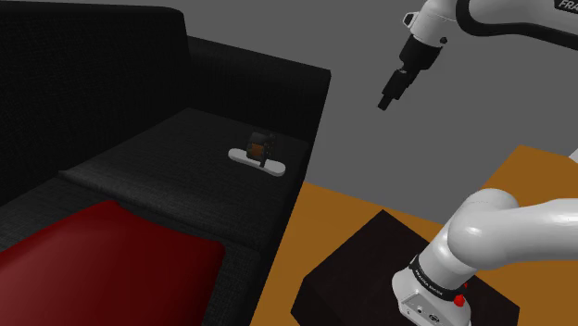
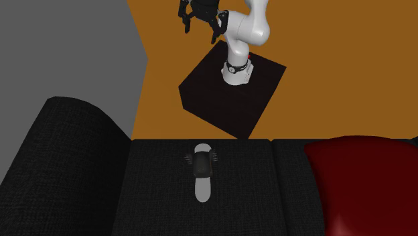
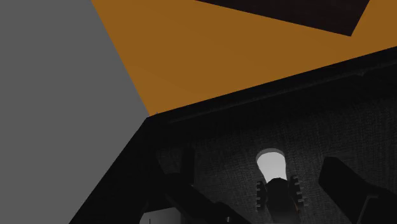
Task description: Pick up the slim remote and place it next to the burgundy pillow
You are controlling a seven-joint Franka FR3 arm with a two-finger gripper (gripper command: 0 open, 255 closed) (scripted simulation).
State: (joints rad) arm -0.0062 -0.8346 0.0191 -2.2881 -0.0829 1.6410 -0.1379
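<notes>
Living room of a home, drawn plainly.
A black sofa with arm and back cushions lies below and ahead of the fingers. A white remote rests on its seat straight ahead of them, and a dark red pillow lies farther off. Orange floor and a plain grey area border the sofa.

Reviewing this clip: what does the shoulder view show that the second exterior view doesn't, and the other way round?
Shoulder view: the sofa's backrest, and the gripper side-on, hanging high and apart from the remote.
Second exterior view: the remote's whole length with a dark object sitting on it, the sofa's rounded armrest, and the seam separating the remote's cushion from the one under the burgundy pillow.
Both: remote, dark object, pillow, open gripper and the dark stand.
</notes>
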